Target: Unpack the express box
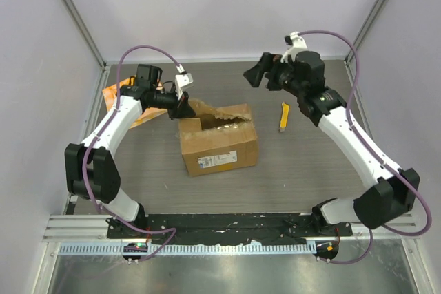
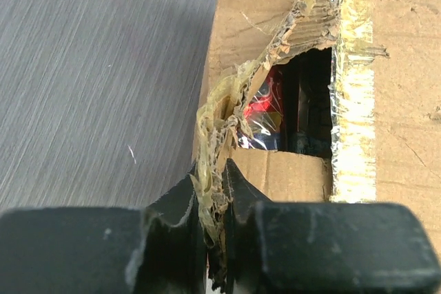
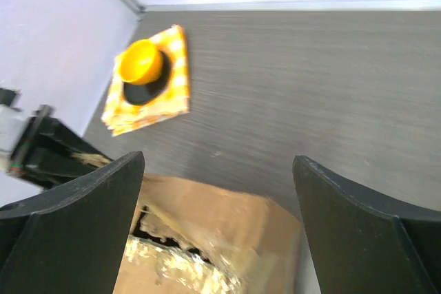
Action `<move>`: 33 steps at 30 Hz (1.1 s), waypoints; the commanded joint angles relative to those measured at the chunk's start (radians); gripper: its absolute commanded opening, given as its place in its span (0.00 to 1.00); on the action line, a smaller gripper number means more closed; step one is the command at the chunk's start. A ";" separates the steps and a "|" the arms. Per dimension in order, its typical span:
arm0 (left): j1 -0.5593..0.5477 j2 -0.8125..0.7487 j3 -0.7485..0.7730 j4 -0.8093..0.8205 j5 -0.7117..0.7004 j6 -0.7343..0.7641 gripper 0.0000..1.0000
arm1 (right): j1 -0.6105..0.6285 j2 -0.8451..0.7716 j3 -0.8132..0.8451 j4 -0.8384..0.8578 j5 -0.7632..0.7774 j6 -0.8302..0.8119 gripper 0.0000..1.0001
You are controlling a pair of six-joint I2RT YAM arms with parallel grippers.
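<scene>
Now the left gripper (image 2: 210,185) is clamped on the torn, taped flap (image 2: 219,118) of the express box (image 1: 219,144) on the bench (image 1: 310,163); the right gripper (image 3: 217,170) hangs open above. Peel outward steadily, without dragging the box.

pale lilac walls (image 1: 207,5) enclose a grey table (image 1: 289,170).

Overhead view, wrist close-ups sharing box (image 1: 219,146)
</scene>
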 commanded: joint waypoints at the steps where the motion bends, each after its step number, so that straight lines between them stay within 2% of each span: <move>1: -0.007 -0.054 0.013 -0.078 -0.075 0.007 0.13 | -0.010 -0.074 -0.167 -0.037 0.157 0.075 0.95; 5: -0.016 -0.086 0.008 -0.091 -0.132 0.016 0.13 | -0.009 -0.195 -0.355 0.100 0.048 0.085 0.96; 8: -0.022 -0.103 0.011 -0.098 -0.146 0.022 0.13 | 0.017 -0.258 -0.408 0.147 0.038 -0.027 0.97; 9: -0.022 -0.108 0.016 -0.103 -0.149 0.024 0.13 | 0.034 -0.290 -0.422 0.147 0.052 -0.071 0.98; 10: -0.023 -0.106 0.021 -0.108 -0.151 0.025 0.13 | 0.054 -0.307 -0.426 0.143 0.074 -0.189 0.98; 12: -0.024 -0.103 0.034 -0.123 -0.146 0.027 0.13 | 0.163 -0.329 -0.435 0.132 0.173 -0.323 0.98; 13: -0.025 -0.103 0.038 -0.128 -0.145 0.030 0.13 | 0.201 -0.336 -0.439 0.129 0.208 -0.445 0.98; 14: -0.027 -0.100 0.039 -0.132 -0.138 0.030 0.13 | 0.285 -0.333 -0.442 0.129 0.270 -0.510 0.98; 16: -0.033 -0.100 0.042 -0.135 -0.138 0.028 0.13 | 0.347 -0.312 -0.445 0.129 0.359 -0.657 0.98; 18: -0.037 -0.103 0.041 -0.138 -0.137 0.033 0.13 | 0.410 -0.292 -0.440 0.130 0.438 -0.734 0.99; 25: -0.039 -0.105 0.036 -0.161 -0.125 0.064 0.12 | 0.462 -0.186 -0.439 0.182 0.656 -1.027 1.00; 33: -0.039 -0.103 0.036 -0.195 -0.097 0.101 0.09 | 0.464 -0.050 -0.429 0.362 0.678 -1.207 0.95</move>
